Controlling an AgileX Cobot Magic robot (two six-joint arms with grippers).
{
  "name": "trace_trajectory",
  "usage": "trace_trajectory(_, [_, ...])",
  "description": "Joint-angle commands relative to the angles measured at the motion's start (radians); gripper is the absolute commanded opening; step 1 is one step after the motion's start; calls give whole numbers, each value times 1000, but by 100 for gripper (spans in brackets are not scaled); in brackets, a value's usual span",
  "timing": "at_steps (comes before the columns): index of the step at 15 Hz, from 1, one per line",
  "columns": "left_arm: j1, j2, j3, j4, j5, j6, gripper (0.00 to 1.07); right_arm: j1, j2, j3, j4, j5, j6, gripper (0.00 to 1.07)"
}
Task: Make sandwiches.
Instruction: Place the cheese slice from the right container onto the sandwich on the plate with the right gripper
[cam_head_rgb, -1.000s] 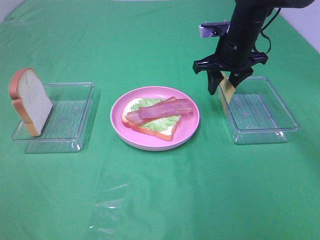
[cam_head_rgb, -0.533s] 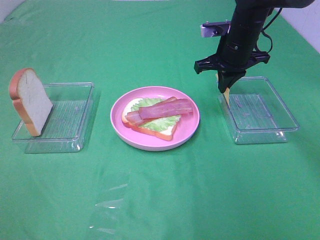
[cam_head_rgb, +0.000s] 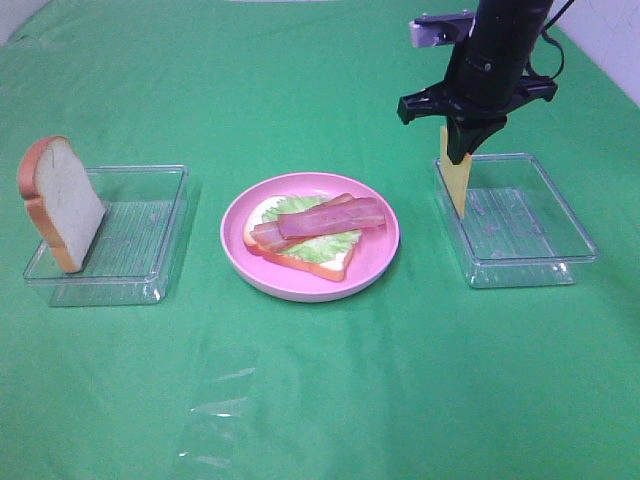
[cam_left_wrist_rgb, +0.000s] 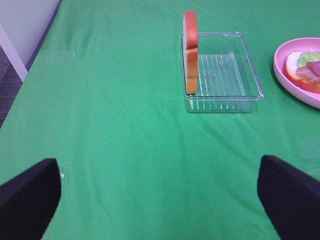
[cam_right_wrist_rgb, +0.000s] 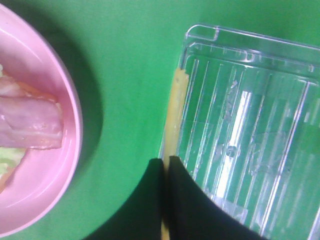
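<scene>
An open sandwich lies on the pink plate (cam_head_rgb: 380, 262): a bread slice (cam_head_rgb: 318, 264) with lettuce (cam_head_rgb: 325, 245) and bacon strips (cam_head_rgb: 325, 218) on top. My right gripper (cam_head_rgb: 461, 152) is shut on a yellow cheese slice (cam_head_rgb: 458, 187), which hangs upright over the left edge of the right clear tray (cam_head_rgb: 520, 262). The right wrist view shows the shut fingers (cam_right_wrist_rgb: 186, 205) pinching the cheese (cam_right_wrist_rgb: 175, 112), beside the plate (cam_right_wrist_rgb: 75, 125). A second bread slice (cam_head_rgb: 60, 202) stands upright in the left clear tray (cam_head_rgb: 135, 255). My left gripper (cam_left_wrist_rgb: 160, 197) is open and empty, far from that bread (cam_left_wrist_rgb: 190, 52).
A green cloth covers the table. A piece of clear film (cam_head_rgb: 215, 410) lies on the cloth at the front. The left tray (cam_left_wrist_rgb: 220, 75) and the plate's edge (cam_left_wrist_rgb: 300, 65) show in the left wrist view.
My right gripper has shut on the cheese slice and lifted it up and slightly right. The left arm and the other items have not moved.
</scene>
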Motion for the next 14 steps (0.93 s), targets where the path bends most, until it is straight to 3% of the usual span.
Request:
trace_trajectory(1, [3,-3,4,-4,-5,-1,100,0,-71,-5,-10,40,-2,0])
trace_trajectory(5, [3,-3,4,-4,-5,-1,100,2,-188,-5,-6,96,-20,0])
trace_trajectory(8, [3,-3,4,-4,-5,-1,100,2,-223,-5,70,105,-20,0])
trace_trajectory(9, [3,-3,4,-4,-5,-1,100,16,-214,-3,125,102,-20,0])
trace_trajectory(14, [3,-3,4,-4,-5,-1,100,122,-151,-3,168,42,-20,0])
